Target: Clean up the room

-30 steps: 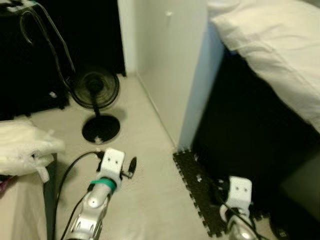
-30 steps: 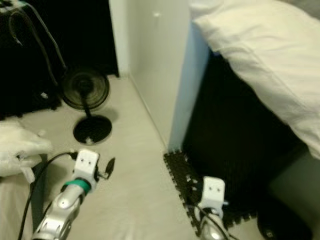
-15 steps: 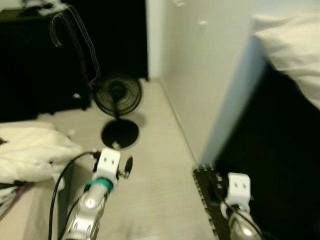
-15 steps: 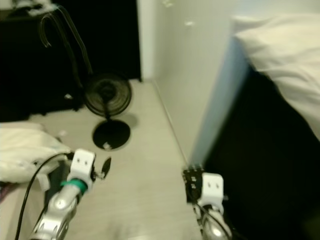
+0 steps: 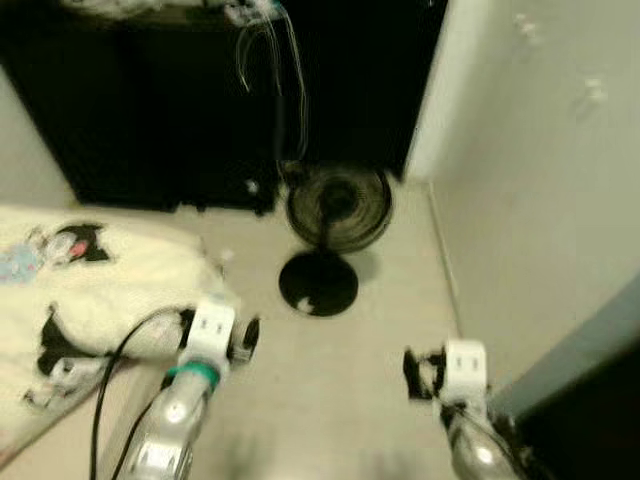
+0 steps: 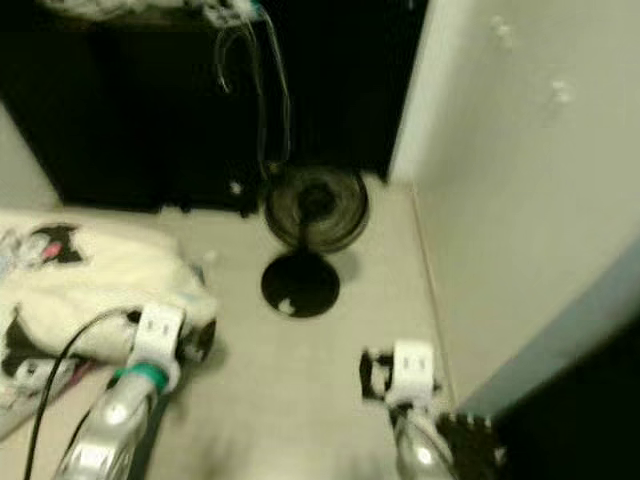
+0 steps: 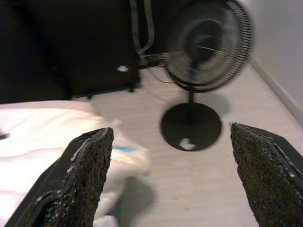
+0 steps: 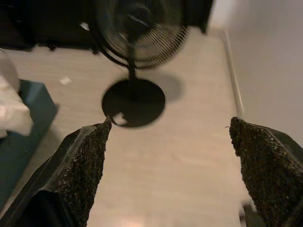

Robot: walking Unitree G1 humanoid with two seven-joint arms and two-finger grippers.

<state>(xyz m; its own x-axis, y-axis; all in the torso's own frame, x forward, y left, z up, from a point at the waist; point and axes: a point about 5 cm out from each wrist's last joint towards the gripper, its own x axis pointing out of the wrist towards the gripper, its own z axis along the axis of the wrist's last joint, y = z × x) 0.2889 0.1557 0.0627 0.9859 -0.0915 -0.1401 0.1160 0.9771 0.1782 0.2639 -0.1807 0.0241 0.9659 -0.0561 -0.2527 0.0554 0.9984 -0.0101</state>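
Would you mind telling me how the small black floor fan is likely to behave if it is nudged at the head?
The floor fan would probably tip rather than slide: its wide grille sits atop a thin pole. Its round flat base looks broad, so a low push may just scoot it across the smooth floor. The wire grille likely flexes, so gripping the pole seems safer.

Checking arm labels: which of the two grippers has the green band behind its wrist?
The left gripper, beside the white bedding, has it; the right gripper, near the wall, has none.
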